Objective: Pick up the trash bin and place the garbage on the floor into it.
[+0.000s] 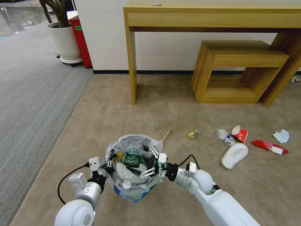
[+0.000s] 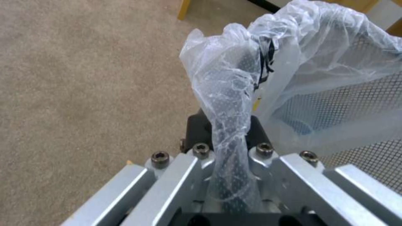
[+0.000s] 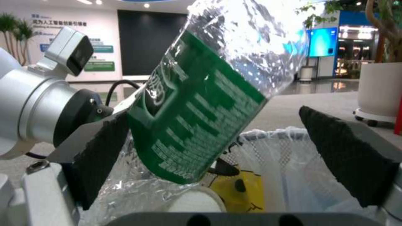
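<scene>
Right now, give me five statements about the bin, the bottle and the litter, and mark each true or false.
1. The left gripper is shut on the bin's rim. True.
2. The right gripper is shut on the bottle. False: its jaws stand open, the bottle leaning against one pad.
3. The bottle's label is green. True.
4. The slipper lies in the bin. False: it lies on the carpet.
5. The stick lies on the desk. False: it lies on the carpet behind the bin.

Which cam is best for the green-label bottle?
Right wrist: the bottle sits close up between the open right claw pads, label clear. Head view shows it small, inside the bin. Left wrist only has bin liner, mesh and carpet.
</scene>
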Available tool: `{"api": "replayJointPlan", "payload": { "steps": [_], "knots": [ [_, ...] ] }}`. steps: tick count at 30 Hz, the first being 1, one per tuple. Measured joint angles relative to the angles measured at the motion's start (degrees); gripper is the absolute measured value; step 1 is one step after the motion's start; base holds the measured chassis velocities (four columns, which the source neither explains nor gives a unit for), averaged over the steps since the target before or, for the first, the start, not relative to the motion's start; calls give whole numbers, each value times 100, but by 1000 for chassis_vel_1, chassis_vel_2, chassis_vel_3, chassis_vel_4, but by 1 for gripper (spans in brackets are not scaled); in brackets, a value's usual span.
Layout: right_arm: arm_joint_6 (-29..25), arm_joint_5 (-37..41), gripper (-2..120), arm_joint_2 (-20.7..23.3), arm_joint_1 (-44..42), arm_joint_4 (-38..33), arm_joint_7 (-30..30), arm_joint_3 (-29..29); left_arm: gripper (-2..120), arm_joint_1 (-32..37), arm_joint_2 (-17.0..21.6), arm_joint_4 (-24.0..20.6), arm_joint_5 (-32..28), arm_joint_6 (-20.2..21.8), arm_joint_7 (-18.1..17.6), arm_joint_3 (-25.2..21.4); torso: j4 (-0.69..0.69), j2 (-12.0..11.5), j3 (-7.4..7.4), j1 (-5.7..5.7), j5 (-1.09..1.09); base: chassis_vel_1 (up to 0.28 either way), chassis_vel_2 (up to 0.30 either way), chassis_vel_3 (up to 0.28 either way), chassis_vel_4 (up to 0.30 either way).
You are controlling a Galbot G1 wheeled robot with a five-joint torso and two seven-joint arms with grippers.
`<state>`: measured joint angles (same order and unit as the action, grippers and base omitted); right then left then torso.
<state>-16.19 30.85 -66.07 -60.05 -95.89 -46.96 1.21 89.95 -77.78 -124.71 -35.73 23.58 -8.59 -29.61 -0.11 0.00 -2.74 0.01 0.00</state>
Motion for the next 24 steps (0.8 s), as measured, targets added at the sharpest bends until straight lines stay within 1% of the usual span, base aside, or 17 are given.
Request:
{"api": "replayJointPlan", "payload": {
  "steps": [10, 19, 24],
  "knots": [
    [-54, -48, 100, 24, -26, 4, 19, 131, 2, 59, -20, -13, 20, -22, 26, 72, 0, 0, 0, 0, 0, 0, 0, 0, 0],
    [-144, -146, 100, 1, 82, 153, 142, 157, 2, 129, 1, -86, 60, -21, 64, 126, 0, 0, 0, 0, 0, 0, 0, 0, 0],
    [-159, -186, 100, -36, 157, 185, 319, 114, 2, 148, 34, -101, 73, -16, 73, 157, 0, 0, 0, 0, 0, 0, 0, 0, 0]
  ]
}}
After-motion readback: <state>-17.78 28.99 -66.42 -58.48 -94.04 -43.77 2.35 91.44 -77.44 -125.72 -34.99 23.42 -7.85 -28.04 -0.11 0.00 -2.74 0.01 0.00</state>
